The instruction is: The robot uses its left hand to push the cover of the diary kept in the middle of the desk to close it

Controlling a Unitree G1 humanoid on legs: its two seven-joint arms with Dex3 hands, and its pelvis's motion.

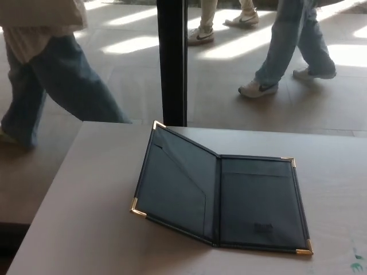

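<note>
Dark blue diary [229,197] lies open on the desk [80,229], gold-cornered, left cover raised; neither hand shows

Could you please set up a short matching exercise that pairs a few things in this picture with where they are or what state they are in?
Things:
1. diary
2. left cover
3. black post
4. green mark

Places or states:
A. stands on the floor behind the desk's far edge
B. lies open in the middle of the desk
C. sits near the desk's right front corner
D. is tilted up, not flat on the desk

Pairs: 1-B, 2-D, 3-A, 4-C

Neither hand of the robot is in view.
</note>
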